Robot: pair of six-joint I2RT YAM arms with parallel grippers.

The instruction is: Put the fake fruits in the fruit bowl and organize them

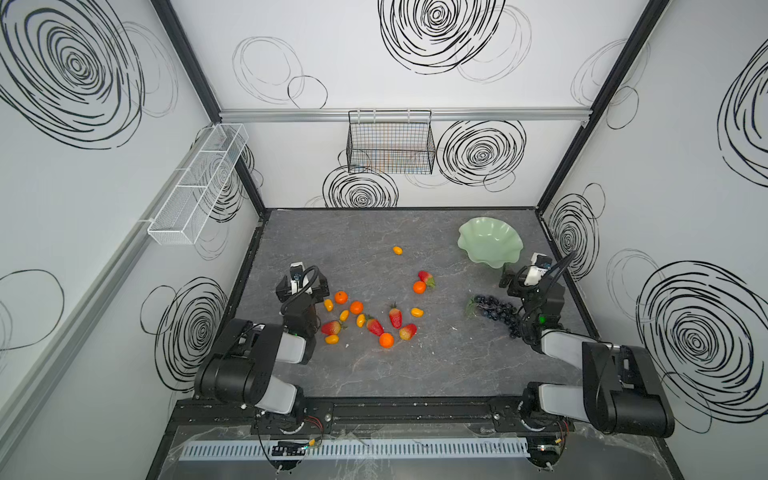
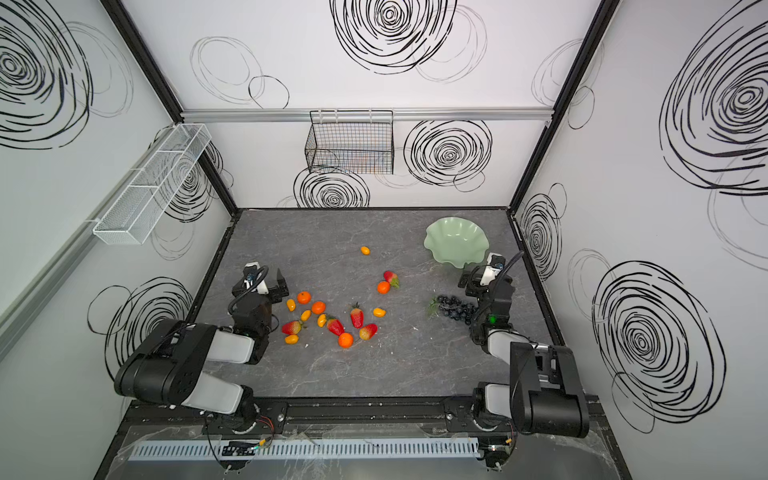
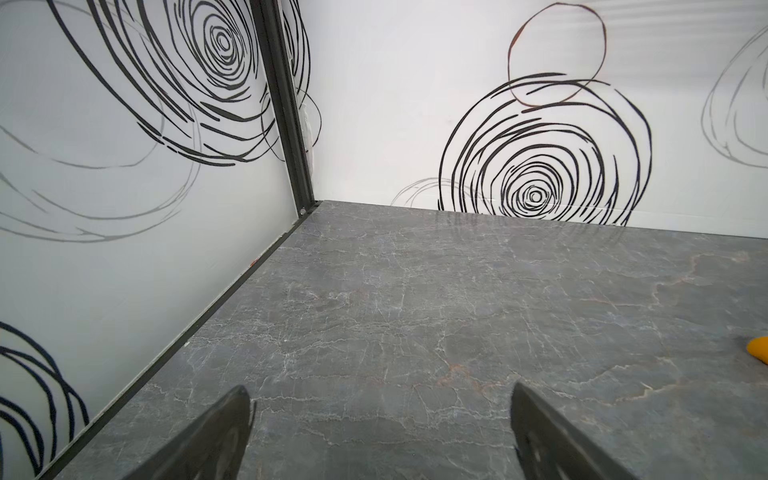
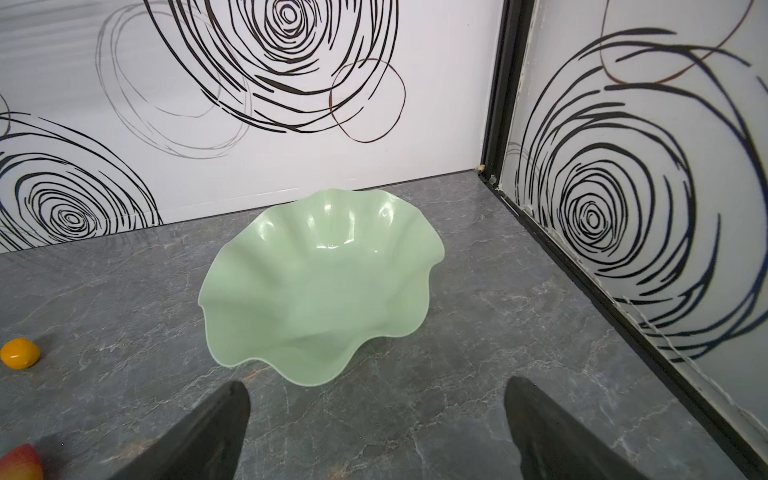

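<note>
My left pincer (image 3: 380,401) is spread wide with nothing between its fingers, over bare bench (image 3: 415,311) near the 9 o'clock edge. My right pincer (image 4: 376,399) is spread just as wide and holds nothing. It faces the fruit bowl (image 4: 320,286), which stands upright at about 2 o'clock on the bench with nothing in it. In both top views the fake fruits (image 1: 395,316) all lie on the bench, most in a loose scatter of tangerines, kumquats and strawberries toward 8 o'clock, near my left arm. One strawberry (image 1: 427,277) touches a tangerine (image 1: 419,287) near the middle. A lone kumquat (image 1: 397,250) lies toward 12 o'clock. The grape bunch (image 1: 496,311) lies at 3 o'clock, partly under my right arm
</note>
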